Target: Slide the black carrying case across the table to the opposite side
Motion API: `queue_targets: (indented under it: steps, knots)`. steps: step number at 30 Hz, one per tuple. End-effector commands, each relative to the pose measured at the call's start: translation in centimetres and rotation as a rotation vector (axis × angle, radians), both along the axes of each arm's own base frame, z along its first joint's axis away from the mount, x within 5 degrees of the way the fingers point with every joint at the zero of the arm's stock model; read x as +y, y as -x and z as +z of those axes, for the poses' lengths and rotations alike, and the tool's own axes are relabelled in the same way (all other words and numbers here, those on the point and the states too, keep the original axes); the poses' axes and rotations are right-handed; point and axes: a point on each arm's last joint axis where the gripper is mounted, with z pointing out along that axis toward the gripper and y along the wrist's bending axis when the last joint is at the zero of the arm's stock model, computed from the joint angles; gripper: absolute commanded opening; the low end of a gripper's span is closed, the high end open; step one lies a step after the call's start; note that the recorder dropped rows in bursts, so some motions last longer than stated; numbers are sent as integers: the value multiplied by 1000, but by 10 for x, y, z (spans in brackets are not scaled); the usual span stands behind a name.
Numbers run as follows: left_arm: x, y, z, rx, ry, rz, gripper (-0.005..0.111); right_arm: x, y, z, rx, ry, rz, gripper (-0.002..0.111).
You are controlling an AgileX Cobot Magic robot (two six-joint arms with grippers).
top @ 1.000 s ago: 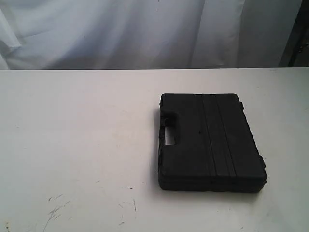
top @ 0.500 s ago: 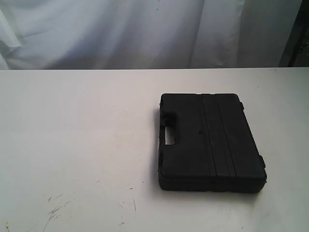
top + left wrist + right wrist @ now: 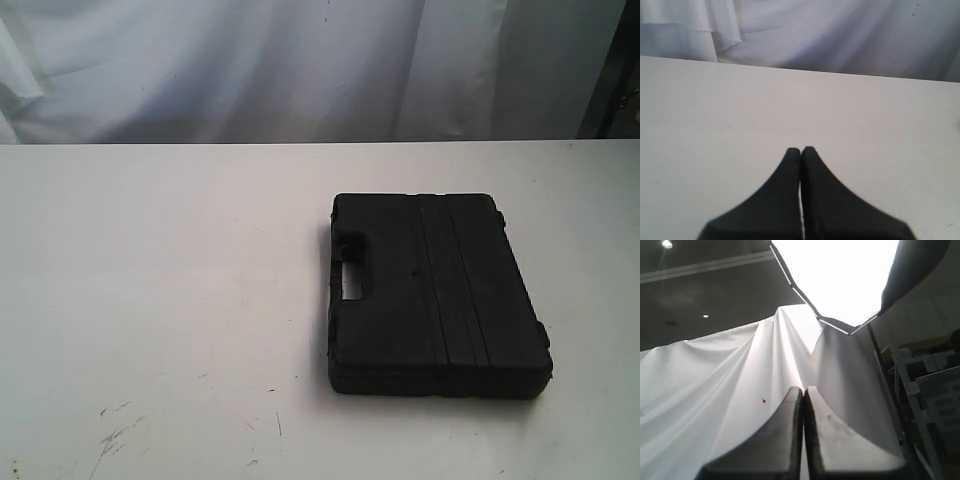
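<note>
The black carrying case [image 3: 435,295] lies flat on the white table [image 3: 160,290], right of the middle, its handle cutout facing left. Neither arm shows in the exterior view. In the left wrist view my left gripper [image 3: 801,149] is shut, fingertips pressed together above bare tabletop [image 3: 715,115], with nothing between them. In the right wrist view my right gripper [image 3: 803,389] is shut too and points upward at the white curtain [image 3: 715,390]; the case and table are out of that view.
A white curtain [image 3: 300,70] hangs behind the table's far edge. Scratch marks [image 3: 115,430] sit near the front left of the table. A shelving rack [image 3: 927,390] stands to one side in the right wrist view.
</note>
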Motion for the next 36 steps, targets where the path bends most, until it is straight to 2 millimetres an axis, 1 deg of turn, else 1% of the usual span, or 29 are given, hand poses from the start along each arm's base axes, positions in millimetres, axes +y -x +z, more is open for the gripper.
queue_targets:
  steps: [1,4,7,10,12,13,15,16,19,22,25,28,36]
  knots:
    - [0,0,-1,-7,3,2,0,2,-4,31,87,23,12,0]
    - [0,0,-1,-7,3,2,0,5,-15,45,193,39,32,0]
    - [0,0,-1,-7,3,2,0,10,-34,56,370,66,63,0]
    - [0,0,-1,-7,3,2,0,15,-56,61,550,90,92,0]
    - [0,0,-1,-7,3,2,0,18,-72,60,684,100,117,0]
    - [0,0,-1,-7,3,2,0,20,-83,56,780,112,133,0]
    - [0,0,-1,-7,3,2,0,24,-96,49,911,129,164,0]
    - [0,0,-1,-7,3,2,0,28,-106,41,1013,137,193,0]
    - [0,0,-1,-7,3,2,0,38,-122,20,1235,139,267,0]
    - [0,0,-1,-7,3,2,0,46,-134,-1,1441,104,338,0]
    - [0,0,-1,-7,3,2,0,49,-139,-16,1578,100,370,0]
    - [0,0,-1,-7,3,2,0,50,-143,-22,1621,100,373,0]
    - [0,0,-1,-7,3,2,0,51,-154,-13,1478,22,364,0]
